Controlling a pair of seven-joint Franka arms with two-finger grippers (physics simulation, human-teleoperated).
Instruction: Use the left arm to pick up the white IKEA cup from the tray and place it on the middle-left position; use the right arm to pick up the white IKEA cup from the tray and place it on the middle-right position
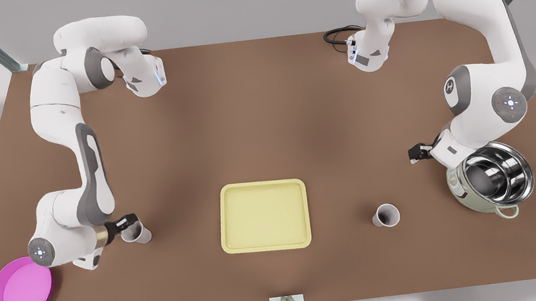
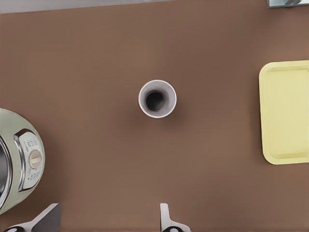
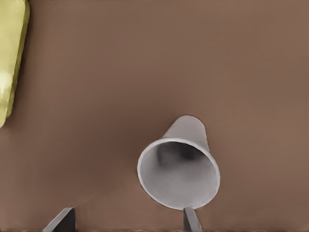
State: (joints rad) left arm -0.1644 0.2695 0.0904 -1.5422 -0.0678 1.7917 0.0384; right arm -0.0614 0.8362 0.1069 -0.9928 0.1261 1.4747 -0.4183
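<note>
Brown plain tabletop (image 1: 255, 122) carries everything we see, the white arm at the front view's right cut off by the frame's edge. Next, the pale yellow rectangular tray (image 1: 264, 216) shows us its bare floor. The pale green rice cooker (image 1: 490, 180) holds a steel inner pot, partly hidden by an arm. The round pink dish (image 1: 20, 290) lies bare.

One white cup (image 1: 386, 215) stands upright on the table at the front view's right, well apart from the left gripper (image 1: 414, 152), whose jaws are spread wide. The other white cup (image 1: 137, 233) sits at the right gripper (image 1: 127, 226), jaws apart (whether a finger (image 3: 191, 220) touches its rim, we cannot tell).
</note>
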